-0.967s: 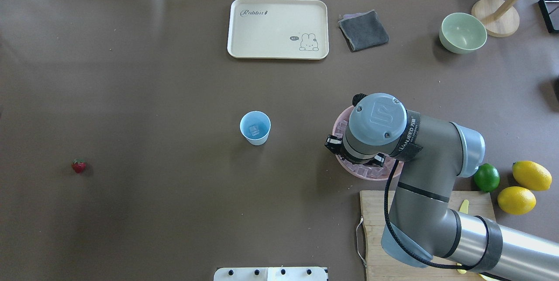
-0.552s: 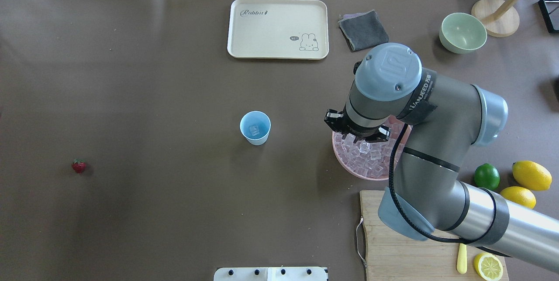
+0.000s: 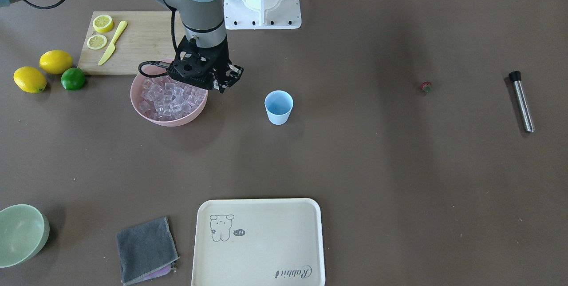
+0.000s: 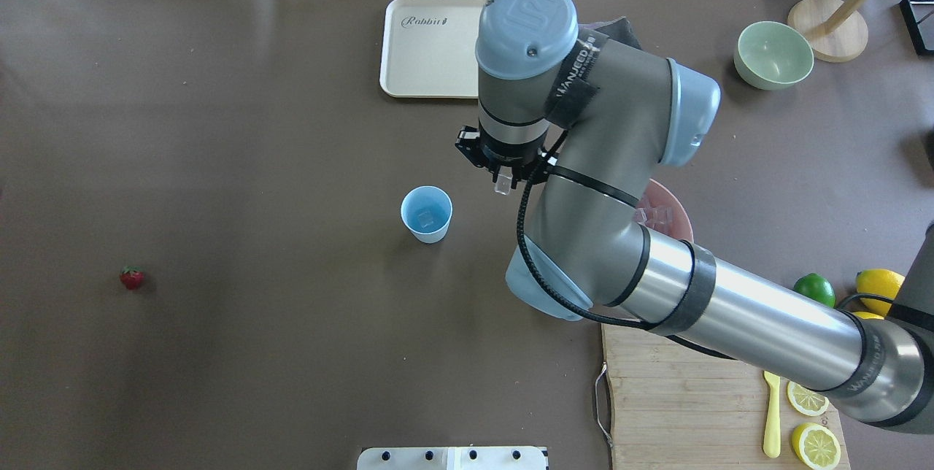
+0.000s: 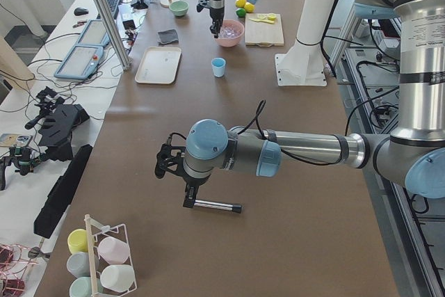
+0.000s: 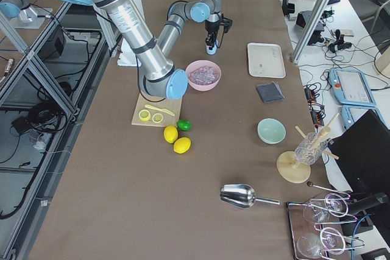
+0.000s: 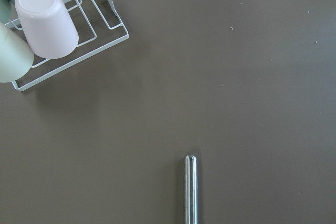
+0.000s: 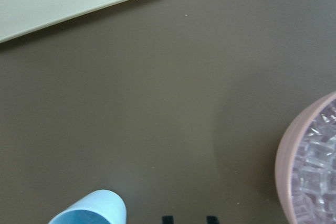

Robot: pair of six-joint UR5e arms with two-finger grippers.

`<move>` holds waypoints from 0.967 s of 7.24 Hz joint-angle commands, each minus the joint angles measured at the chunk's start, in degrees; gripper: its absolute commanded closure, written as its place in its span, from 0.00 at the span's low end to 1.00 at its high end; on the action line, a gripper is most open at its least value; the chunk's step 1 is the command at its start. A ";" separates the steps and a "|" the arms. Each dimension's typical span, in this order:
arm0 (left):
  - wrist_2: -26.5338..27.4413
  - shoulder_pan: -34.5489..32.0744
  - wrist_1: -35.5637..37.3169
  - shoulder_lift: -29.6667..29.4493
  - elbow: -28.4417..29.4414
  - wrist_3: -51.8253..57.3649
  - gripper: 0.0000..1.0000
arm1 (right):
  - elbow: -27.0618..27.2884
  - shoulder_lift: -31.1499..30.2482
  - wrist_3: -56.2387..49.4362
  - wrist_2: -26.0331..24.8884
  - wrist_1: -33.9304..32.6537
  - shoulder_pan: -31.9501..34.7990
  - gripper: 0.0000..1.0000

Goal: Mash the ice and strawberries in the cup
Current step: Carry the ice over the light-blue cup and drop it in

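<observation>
Brown matting is laid over the table point(image 4: 219, 127), set in a framed lab bay. One ice cube point(image 4: 502, 186) is pinched between the narrow-set fingers of the right gripper point(image 4: 503, 179), held aloft between the pink bowl point(image 3: 146, 115) of ice point(image 3: 171, 97) and the cup point(image 4: 426, 214), presumably for release there. The strawberry point(image 4: 132, 278) lies well apart, toward the robot's left. The left gripper point(image 5: 188, 198) is hung over a metal rod point(image 5: 217, 206); its finger state cannot be told.
</observation>
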 commanded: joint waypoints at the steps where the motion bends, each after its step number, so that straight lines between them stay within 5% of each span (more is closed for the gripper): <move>1: -0.09 0.00 0.03 0.07 0.00 -0.02 0.01 | -7.47 3.37 -1.26 -0.29 5.84 -1.35 0.83; 7: 0.00 0.00 0.12 0.07 1.06 -0.02 0.01 | -12.86 6.36 -7.43 -3.98 11.14 -4.43 0.78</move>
